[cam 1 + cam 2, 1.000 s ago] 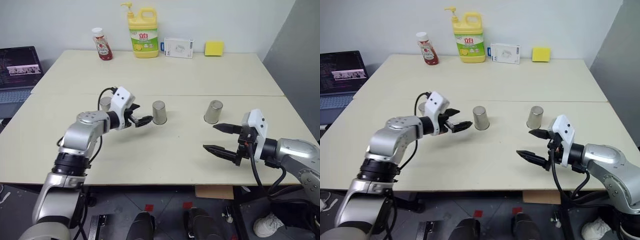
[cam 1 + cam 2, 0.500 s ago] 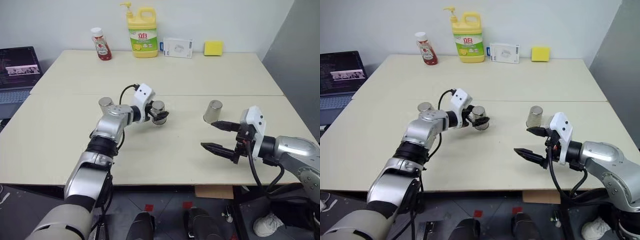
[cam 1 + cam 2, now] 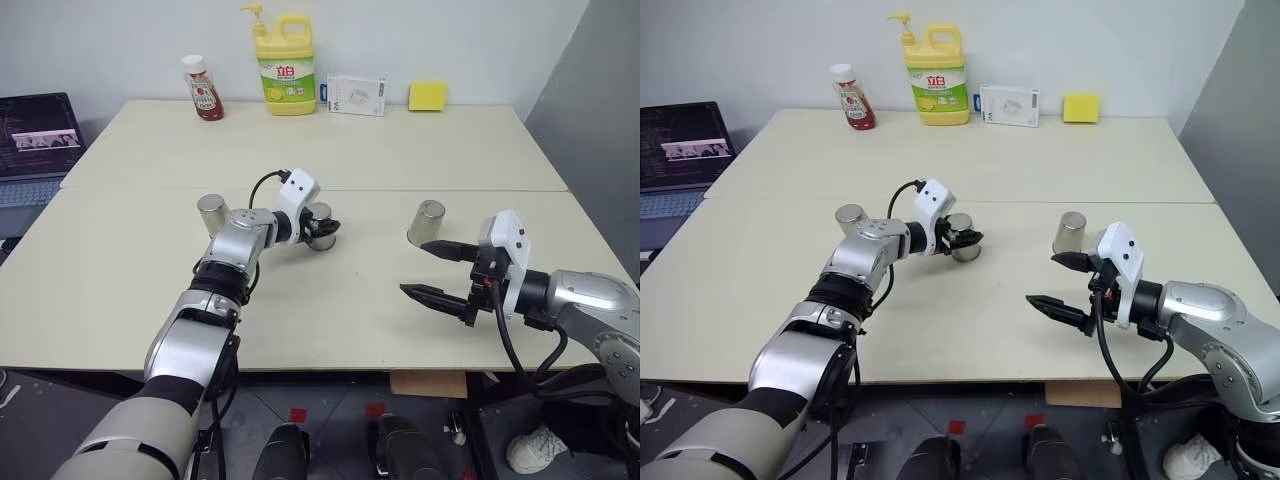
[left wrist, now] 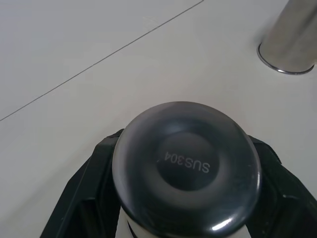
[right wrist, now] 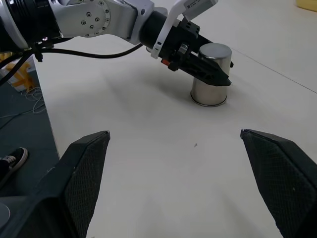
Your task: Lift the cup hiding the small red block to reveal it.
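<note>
Bright, even light, soft faint shadows on the table [image 3: 400, 160]; the cup [image 4: 185, 168] looms dark, slightly blurred.

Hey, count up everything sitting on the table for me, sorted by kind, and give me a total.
Steel cups: 3
Ketchup bottle: 1
Yellow detergent jug: 1
White box: 1
Yellow sponge: 1
Total: 7

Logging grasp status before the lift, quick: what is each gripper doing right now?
Left gripper: closed on the middle cup, which stands on the table.
Right gripper: open, holding nothing.
</note>
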`<state>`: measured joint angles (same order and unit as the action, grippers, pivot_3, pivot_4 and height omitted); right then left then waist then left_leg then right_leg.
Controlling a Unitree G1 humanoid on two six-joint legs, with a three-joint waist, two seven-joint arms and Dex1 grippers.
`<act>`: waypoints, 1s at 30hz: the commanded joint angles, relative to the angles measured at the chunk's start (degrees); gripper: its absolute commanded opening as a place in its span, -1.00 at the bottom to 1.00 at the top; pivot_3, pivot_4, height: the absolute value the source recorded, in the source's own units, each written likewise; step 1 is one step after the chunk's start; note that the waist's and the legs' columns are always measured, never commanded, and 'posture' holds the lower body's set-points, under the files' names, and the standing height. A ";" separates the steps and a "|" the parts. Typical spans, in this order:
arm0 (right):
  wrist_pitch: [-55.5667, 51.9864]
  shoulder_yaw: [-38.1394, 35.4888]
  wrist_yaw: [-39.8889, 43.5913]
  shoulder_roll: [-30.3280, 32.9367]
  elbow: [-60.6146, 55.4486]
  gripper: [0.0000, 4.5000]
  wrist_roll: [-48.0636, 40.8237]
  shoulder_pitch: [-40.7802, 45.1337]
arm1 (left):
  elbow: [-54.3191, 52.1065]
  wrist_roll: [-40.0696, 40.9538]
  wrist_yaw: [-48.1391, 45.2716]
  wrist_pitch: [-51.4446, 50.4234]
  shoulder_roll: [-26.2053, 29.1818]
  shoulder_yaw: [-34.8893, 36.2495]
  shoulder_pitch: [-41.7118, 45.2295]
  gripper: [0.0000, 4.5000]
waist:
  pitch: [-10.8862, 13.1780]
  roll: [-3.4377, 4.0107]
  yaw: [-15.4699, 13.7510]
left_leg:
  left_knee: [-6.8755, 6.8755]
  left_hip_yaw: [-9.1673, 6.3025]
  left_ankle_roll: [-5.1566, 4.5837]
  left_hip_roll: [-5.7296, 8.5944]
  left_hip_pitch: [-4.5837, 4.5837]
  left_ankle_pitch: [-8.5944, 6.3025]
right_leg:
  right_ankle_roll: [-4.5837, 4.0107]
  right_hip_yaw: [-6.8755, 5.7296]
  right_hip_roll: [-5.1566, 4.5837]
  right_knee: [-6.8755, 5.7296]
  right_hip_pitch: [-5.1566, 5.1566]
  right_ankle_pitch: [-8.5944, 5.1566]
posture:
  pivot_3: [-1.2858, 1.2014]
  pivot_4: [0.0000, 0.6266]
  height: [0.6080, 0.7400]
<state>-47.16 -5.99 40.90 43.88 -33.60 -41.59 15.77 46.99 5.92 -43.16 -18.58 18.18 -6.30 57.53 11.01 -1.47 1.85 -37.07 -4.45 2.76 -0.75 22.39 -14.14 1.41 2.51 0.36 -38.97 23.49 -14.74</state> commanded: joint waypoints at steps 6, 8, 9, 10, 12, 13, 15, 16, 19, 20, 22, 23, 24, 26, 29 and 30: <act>0.71 -0.58 -0.17 0.44 -1.12 1.00 -0.05 0.41 | -21.59 3.81 3.28 -8.64 4.88 6.99 -0.75 0.19 | 0.01 -0.01 0.08 | 0.01 -0.02 0.01 -0.02 0.06 0.00 | 0.00 -0.01 0.00 0.00 0.05 0.00 | 0.03 -0.52 1.00; 0.91 -0.14 -0.14 0.22 -0.72 1.00 0.22 0.71 | -24.69 3.03 6.14 -11.79 6.34 8.08 -2.12 0.19 | 0.01 -0.01 0.11 | 0.01 -0.03 0.01 -0.02 0.04 0.00 | 0.00 -0.02 0.00 -0.01 0.05 0.00 | 0.03 -0.52 1.00; 0.99 0.12 -0.14 0.08 -0.54 1.00 0.31 0.93 | -26.06 3.10 7.04 -13.52 6.76 8.53 -3.09 0.19 | 0.00 -0.01 0.13 | 0.01 -0.03 0.01 -0.03 0.01 0.00 | 0.00 -0.01 0.00 -0.01 0.04 0.00 | 0.03 -0.52 1.00; 1.04 0.38 -0.10 -0.06 -0.35 1.00 0.35 1.18 | -27.31 3.14 7.68 -15.07 7.14 8.75 -4.21 0.19 | 0.00 -0.01 0.09 | 0.02 -0.03 0.01 -0.03 -0.01 0.00 | 0.00 -0.01 0.00 -0.02 0.04 0.00 | 0.03 -0.52 1.00; 1.12 0.84 0.03 -0.29 -0.01 1.00 0.39 1.70 | -28.82 3.55 8.63 -17.27 7.30 9.21 -6.13 0.19 | 0.00 0.00 0.10 | 0.02 -0.02 0.01 -0.03 -0.05 0.01 | 0.00 0.00 0.00 -0.04 0.02 0.00 | 0.03 -0.52 1.00; 1.19 1.14 0.14 -0.40 0.20 1.00 0.49 2.03 | -29.33 3.56 9.14 -17.82 7.24 9.38 -7.07 0.19 | 0.00 0.00 -0.01 | 0.01 -0.02 0.01 -0.03 -0.08 0.01 | 0.00 0.00 0.00 -0.04 -0.02 0.00 | 0.03 -0.52 1.00; 1.23 1.67 0.34 -0.55 0.62 1.00 0.63 2.72 | -29.45 3.38 10.74 -18.68 6.85 9.83 -8.52 0.19 | 0.00 -0.01 -0.02 | -0.02 -0.04 0.02 -0.02 -0.06 0.01 | 0.00 -0.03 -0.01 -0.03 -0.03 0.00 | 0.03 -0.52 1.00; 1.27 1.84 0.42 -0.57 0.76 1.00 0.66 2.94 | -29.26 3.20 11.55 -18.72 6.60 10.00 -9.13 0.19 | 0.00 -0.01 -0.03 | -0.02 -0.05 0.02 -0.02 -0.06 0.01 | 0.01 -0.03 -0.01 -0.03 -0.03 0.00 | 0.03 -0.52 1.00; 1.21 2.20 0.52 -0.53 0.96 1.00 0.54 3.39 | -28.03 3.09 12.61 -18.13 6.17 9.93 -10.28 0.19 | 0.01 -0.01 -0.26 | -0.04 -0.08 0.03 -0.02 0.01 0.02 | 0.01 -0.08 -0.02 -0.02 -0.02 0.00 | 0.03 -0.52 1.00; 1.17 2.25 0.57 -0.47 0.99 1.00 0.53 3.48 | -26.85 2.48 13.69 -17.17 6.23 9.98 -10.37 0.19 | 0.01 -0.01 -0.25 | -0.04 -0.09 0.03 -0.01 0.02 0.02 | 0.01 -0.09 -0.03 0.00 -0.02 0.00 | 0.03 -0.52 1.00; 1.08 2.23 0.62 -0.40 1.00 1.00 0.50 3.55 | -25.19 1.99 15.22 -15.94 6.24 10.35 -10.36 0.19 | 0.00 -0.01 -0.21 | -0.03 -0.08 0.03 0.01 0.01 0.02 | 0.01 -0.07 -0.05 -0.01 -0.02 0.00 | 0.03 -0.52 1.00; 1.01 2.13 0.61 -0.34 0.97 1.00 0.46 3.51 | -24.29 2.06 15.53 -15.48 6.21 10.56 -10.39 0.19 | 0.00 -0.01 -0.20 | -0.03 -0.08 0.03 0.01 0.01 0.02 | 0.01 -0.07 -0.06 0.00 -0.02 0.01 | 0.03 -0.52 1.00; 0.90 2.03 0.54 -0.32 0.89 1.00 0.38 3.44 | -23.67 2.24 15.50 -15.00 6.20 10.56 -10.50 0.19 | 0.01 -0.01 -0.20 | -0.02 -0.08 0.03 0.01 0.00 0.02 | 0.01 -0.07 -0.06 0.00 -0.02 0.01 | 0.03 -0.52 1.00; 0.80 1.95 0.44 -0.27 0.63 1.00 0.32 3.22 | -22.96 2.90 15.08 -14.92 6.07 10.49 -10.80 0.19 | 0.01 -0.01 -0.19 | -0.01 -0.08 0.03 0.00 0.00 0.02 | 0.00 -0.08 -0.06 0.00 -0.02 0.01 | 0.03 -0.52 1.00; 0.69 1.93 0.14 -0.43 0.50 1.00 0.27 3.24 | -22.33 3.03 15.53 -15.07 5.93 10.49 -11.15 0.50 | 0.00 -0.01 -0.19 | -0.02 -0.08 0.03 0.00 0.00 0.02 | 0.01 -0.08 -0.06 0.00 -0.02 0.01 | 0.03 -0.52 1.00; 0.69 1.94 0.10 -0.47 0.49 1.00 0.27 3.23 | -22.13 3.07 15.61 -15.08 5.95 10.54 -11.12 0.55 | 0.00 -0.01 -0.19 | -0.02 -0.08 0.03 0.01 0.01 0.02 | 0.00 -0.08 -0.06 0.00 -0.02 0.01 | 0.03 -0.52 1.00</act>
<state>-46.92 -3.12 41.10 43.33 -31.73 -41.04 18.67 25.41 8.55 -28.07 -34.69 24.09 2.93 45.85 11.02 -1.49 1.66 -37.09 -4.53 2.79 -0.74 22.40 -14.13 1.41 2.43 0.29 -38.97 23.47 -14.73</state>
